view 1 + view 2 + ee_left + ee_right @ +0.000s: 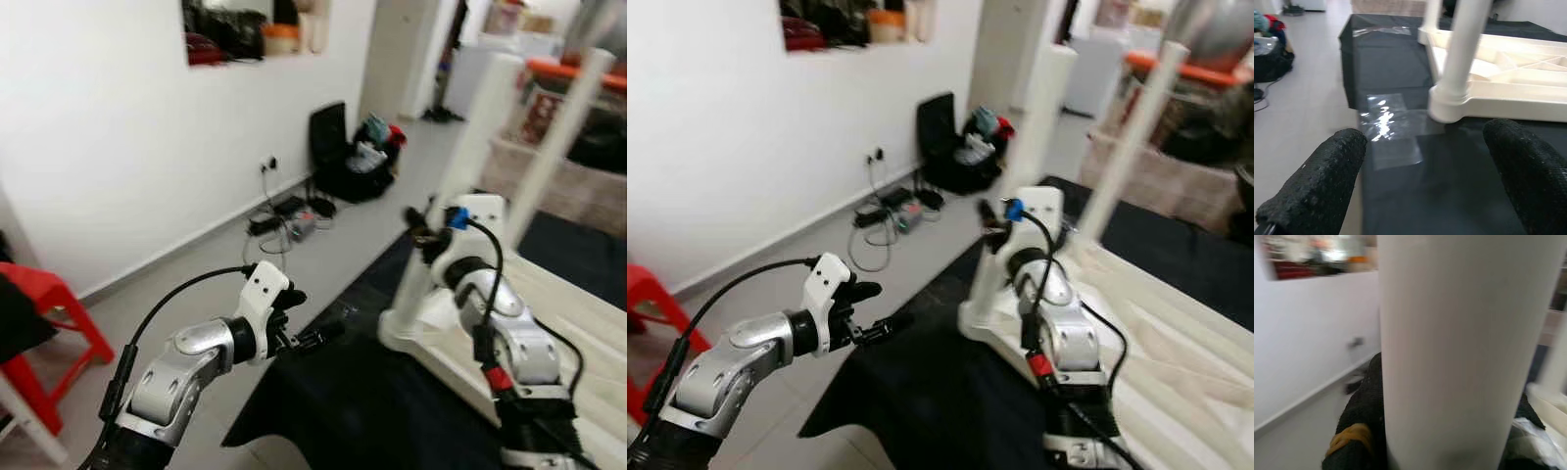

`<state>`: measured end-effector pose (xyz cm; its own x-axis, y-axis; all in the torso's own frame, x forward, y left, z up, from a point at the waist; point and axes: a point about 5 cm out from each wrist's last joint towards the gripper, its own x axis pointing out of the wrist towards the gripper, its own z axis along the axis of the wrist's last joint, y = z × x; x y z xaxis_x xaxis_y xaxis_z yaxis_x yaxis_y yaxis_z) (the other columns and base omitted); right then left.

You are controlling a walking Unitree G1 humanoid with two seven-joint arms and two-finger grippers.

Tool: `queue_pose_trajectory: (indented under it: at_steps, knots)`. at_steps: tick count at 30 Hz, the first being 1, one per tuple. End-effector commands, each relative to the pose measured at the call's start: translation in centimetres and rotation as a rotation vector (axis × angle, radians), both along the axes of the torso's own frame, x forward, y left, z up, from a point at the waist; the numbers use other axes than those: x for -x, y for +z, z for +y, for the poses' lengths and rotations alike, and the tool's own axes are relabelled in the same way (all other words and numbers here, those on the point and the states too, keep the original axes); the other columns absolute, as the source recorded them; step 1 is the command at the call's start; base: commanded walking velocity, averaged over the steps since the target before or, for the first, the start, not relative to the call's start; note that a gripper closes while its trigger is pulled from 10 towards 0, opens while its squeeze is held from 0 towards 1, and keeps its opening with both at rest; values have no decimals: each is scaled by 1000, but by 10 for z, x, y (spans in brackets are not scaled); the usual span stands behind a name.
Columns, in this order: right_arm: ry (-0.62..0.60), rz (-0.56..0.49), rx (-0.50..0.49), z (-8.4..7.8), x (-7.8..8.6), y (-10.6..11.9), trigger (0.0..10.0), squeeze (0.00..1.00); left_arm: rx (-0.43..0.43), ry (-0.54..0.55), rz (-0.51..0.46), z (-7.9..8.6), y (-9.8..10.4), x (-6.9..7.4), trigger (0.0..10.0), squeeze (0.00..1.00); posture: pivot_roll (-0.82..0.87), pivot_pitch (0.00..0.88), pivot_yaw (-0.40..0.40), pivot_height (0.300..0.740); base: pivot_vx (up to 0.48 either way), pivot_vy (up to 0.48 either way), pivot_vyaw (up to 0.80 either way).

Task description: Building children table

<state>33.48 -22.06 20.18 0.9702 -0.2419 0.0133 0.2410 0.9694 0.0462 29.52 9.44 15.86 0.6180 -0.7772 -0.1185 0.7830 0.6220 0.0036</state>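
White plastic catches the eye first: the children's table top [588, 323] lies upside down on a black sheet [343, 411] spread over a raised work table, with 2 legs standing up from it. From the left eye view, the right gripper [423, 235] is up against the near corner leg [460, 186], while the left gripper [312, 338] hovers over the sheet's edge, apart from the table. A red stool [49, 313] sits far left, and a black bag [338, 147] with cables stands by the wall.

From the right eye view, the same near leg [1024, 166] rises from its socket at the table corner, the second leg [1132, 137] behind it.

Over the left wrist, the 2 black fingers [1327, 181] are spread wide with nothing between them, pointing at the leg's base [1449, 105] and a patch of clear tape [1391, 127].

Over the right wrist, the white leg [1449, 347] sits between the dark fingers [1364, 426], which are clamped on it.
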Motion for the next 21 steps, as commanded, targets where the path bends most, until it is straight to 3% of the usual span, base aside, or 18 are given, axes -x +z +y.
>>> queue_pose_trajectory:
  at_steps: [1, 3, 5, 6, 7, 8, 11, 12, 15, 16, 18, 19, 20, 21]
  knots:
    - [-307, 299, -60, -40, 27, -66, 0, 0, -3, -9, 0, -3, 1, 1, 10000, 0, 82, 0, -81, 740, 0, 0, 0]
    - [-353, 314, -76, -38, 34, -72, 0, 0, -3, -13, 0, -3, 1, 1, 10000, 0, 77, 0, -78, 740, 0, 0, 0]
    - [-323, 304, -86, -29, 33, -72, 0, 0, -4, -16, 0, -3, 1, 1, 10000, 0, 73, 0, -73, 740, 0, 0, 0]
    - [-274, 296, -74, -21, 30, -70, 7294, 0, -5, -17, 0, -4, 2, 0, 10000, 0, 74, 0, -74, 740, 0, 0, 0]
    - [-274, 296, -74, -21, 30, -70, 7294, 0, -5, -17, 0, -4, 2, 0, 10000, 0, 74, 0, -74, 740, 0, 0, 0]
    - [-201, 266, -90, -10, 24, -65, 10000, 0, -4, -17, -2, -4, 2, 0, 10000, 0, 73, 0, -73, 740, 0, 0, 0]
    - [7, 141, -153, 16, 10, -46, 10000, 0, -3, -17, -2, -3, 2, 0, 10000, 0, 75, 0, -75, 740, 0, 0, 0]
    - [81, 67, -173, 23, 8, -35, 10000, 698, -4, -17, 0, -3, 1, 0, 10000, 0, 76, 0, -74, 740, 0, 0, 0]
    - [135, -5, -190, 30, 9, -24, 10000, 698, -5, -17, 2, -2, 0, 0, 10000, 0, 76, 0, -74, 740, 0, 0, 0]
    - [260, -53, -208, 38, 9, -11, 10000, 1000, -4, -18, 3, -1, 0, 0, 10000, 0, 78, 0, -79, 740, 0, 0, 0]
    - [260, -53, -208, 38, 9, -11, 10000, 1000, -4, -18, 3, -1, 0, 0, 10000, 0, 78, 0, -79, 740, 0, 0, 0]
    - [342, -69, -186, 43, 9, -4, 10000, 718, -3, -19, 3, -1, 1, 0, 10000, 0, 81, 0, -79, 740, 0, 0, 0]
    - [442, -104, -158, 47, 10, 5, 10000, 0, -1, -20, 2, -1, 1, -1, 10000, 0, 80, 0, -80, 740, 0, 0, 0]
    - [501, -125, -136, 50, 11, 10, 10000, 0, 1, -21, 2, -1, 1, -1, 10000, 0, 80, 0, -80, 740, 0, 0, 0]
